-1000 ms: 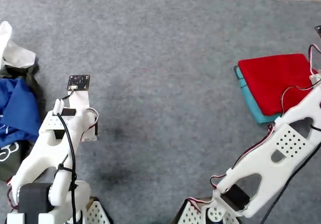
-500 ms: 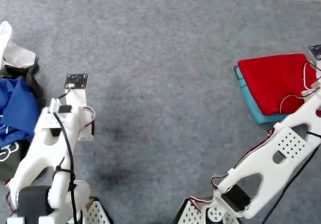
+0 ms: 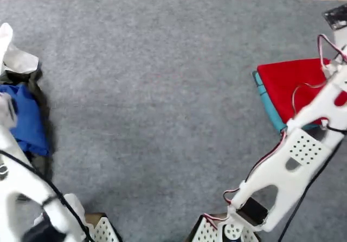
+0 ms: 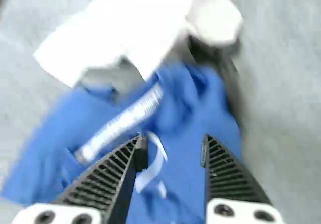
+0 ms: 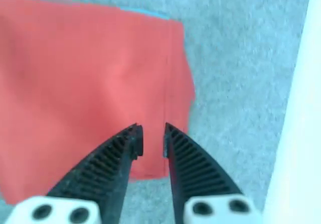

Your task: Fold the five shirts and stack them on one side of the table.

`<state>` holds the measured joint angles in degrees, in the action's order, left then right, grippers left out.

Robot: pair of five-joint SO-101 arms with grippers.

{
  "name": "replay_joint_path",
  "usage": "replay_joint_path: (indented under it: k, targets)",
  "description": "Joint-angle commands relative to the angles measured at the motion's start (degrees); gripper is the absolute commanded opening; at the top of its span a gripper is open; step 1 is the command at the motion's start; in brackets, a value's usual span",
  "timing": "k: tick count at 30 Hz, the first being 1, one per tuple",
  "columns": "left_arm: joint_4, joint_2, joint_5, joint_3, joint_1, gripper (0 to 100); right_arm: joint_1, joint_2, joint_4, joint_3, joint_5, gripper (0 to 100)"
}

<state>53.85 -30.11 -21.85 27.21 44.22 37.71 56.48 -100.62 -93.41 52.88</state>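
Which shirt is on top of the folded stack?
The red shirt, lying folded over the teal shirt, whose edge peeks out beneath it.

I can't read any letters or numbers from my station. The blue shirt (image 4: 200,148) carries a white printed strip (image 4: 123,121) running slantwise across its cloth, with a few white marks (image 4: 153,166) just beside it (the left wrist view gives me streaks here, not characters). On the high view that shirt's print is too small for me to tell.
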Motion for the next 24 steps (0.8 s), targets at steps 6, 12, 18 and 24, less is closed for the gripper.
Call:
replay_joint_path:
  k: [6,12,18,24]
  targets:
    - [-10.46,28.75,1.67,-22.99,2.24,20,-3.34,-8.13,-0.62,-2.33,-8.0,3.2]
    - [-4.31,48.0,2.2,-44.97,3.12,20,-3.16,-9.36,-0.62,-2.07,-9.14,3.2]
    - [-4.31,65.41,11.08,-63.08,3.03,20,-3.08,-9.36,-0.62,-2.24,-9.14,3.2]
    - [-3.96,83.08,15.82,-76.44,3.03,17,-2.9,-9.36,-0.62,-1.98,-9.14,3.2]
